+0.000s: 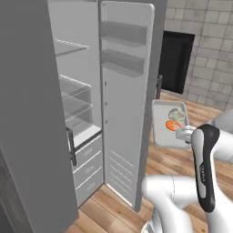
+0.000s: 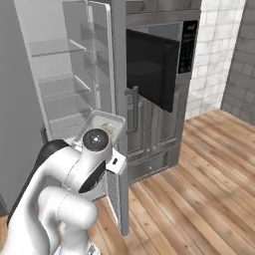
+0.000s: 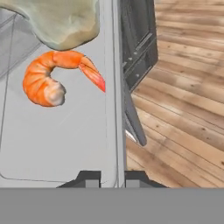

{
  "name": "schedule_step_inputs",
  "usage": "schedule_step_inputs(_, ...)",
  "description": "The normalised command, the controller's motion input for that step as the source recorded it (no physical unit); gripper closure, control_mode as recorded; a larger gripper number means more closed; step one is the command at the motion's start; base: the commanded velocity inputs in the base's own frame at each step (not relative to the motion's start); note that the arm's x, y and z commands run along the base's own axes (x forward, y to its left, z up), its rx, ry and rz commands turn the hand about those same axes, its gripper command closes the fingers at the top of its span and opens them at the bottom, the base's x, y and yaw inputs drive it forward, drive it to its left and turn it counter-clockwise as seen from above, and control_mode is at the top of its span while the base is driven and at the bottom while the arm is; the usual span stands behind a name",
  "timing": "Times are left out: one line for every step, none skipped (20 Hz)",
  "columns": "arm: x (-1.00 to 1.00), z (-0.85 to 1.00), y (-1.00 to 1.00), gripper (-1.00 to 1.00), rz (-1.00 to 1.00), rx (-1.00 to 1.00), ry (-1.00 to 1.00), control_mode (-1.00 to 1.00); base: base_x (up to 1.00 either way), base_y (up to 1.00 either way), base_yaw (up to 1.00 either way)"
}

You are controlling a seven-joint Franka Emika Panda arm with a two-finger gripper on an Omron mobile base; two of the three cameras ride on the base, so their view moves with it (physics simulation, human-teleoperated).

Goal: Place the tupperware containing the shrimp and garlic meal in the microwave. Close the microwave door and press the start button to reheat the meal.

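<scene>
The tupperware (image 1: 163,129) is held in the air beside the edge of the open fridge door, my gripper (image 1: 184,134) shut on its near rim. In it lie the orange shrimp (image 1: 172,125) and the pale garlic lump (image 1: 176,113). In the hand view the rim wall (image 3: 110,131) runs between my fingertips (image 3: 89,178), with the shrimp (image 3: 47,81) and garlic (image 3: 61,22) on the clear floor. From the right, the tupperware (image 2: 102,122) shows above my wrist. The microwave door (image 2: 152,67) stands swung open, and its control panel (image 2: 188,45) lies to its right. The cavity is hidden.
The tall grey fridge stands open, its door (image 1: 125,109) with shelves just left of the tupperware, and glass shelves (image 1: 75,98) lie inside. Dark cabinet fronts (image 2: 154,134) sit under the microwave. Wood floor (image 2: 209,179) spreads to the right, below a brick wall (image 2: 214,60).
</scene>
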Motion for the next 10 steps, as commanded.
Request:
schedule_step_inputs(0.00,0.00,0.00,1.00,0.00,0.00,0.00,1.00,0.00,-0.47,-0.58)
schedule_step_inputs(0.00,0.00,0.00,1.00,0.00,0.00,0.00,1.00,0.00,-0.48,-0.55)
schedule_step_inputs(0.00,0.00,0.00,1.00,0.00,0.00,0.00,1.00,0.00,-0.49,-0.53)
schedule_step_inputs(0.00,0.00,0.00,1.00,0.00,0.00,0.00,1.00,0.00,-0.49,-0.51)
schedule_step_inputs(0.00,0.00,0.00,1.00,0.00,0.00,0.00,1.00,0.00,-0.51,-0.49)
schedule_step_inputs(0.00,0.00,0.00,1.00,0.00,0.00,0.00,1.00,0.00,-0.51,-0.47)
schedule_step_inputs(0.00,0.00,0.00,1.00,0.00,0.00,0.00,1.00,0.00,-0.54,-0.45)
schedule_step_inputs(0.00,0.00,0.00,1.00,0.00,0.00,0.00,1.00,0.00,-0.52,-0.43)
schedule_step_inputs(0.00,0.00,0.00,1.00,0.00,0.00,0.00,1.00,0.04,-0.47,-0.41)
schedule_step_inputs(0.00,0.00,0.00,1.00,0.00,0.00,0.00,1.00,0.13,-0.44,-0.38)
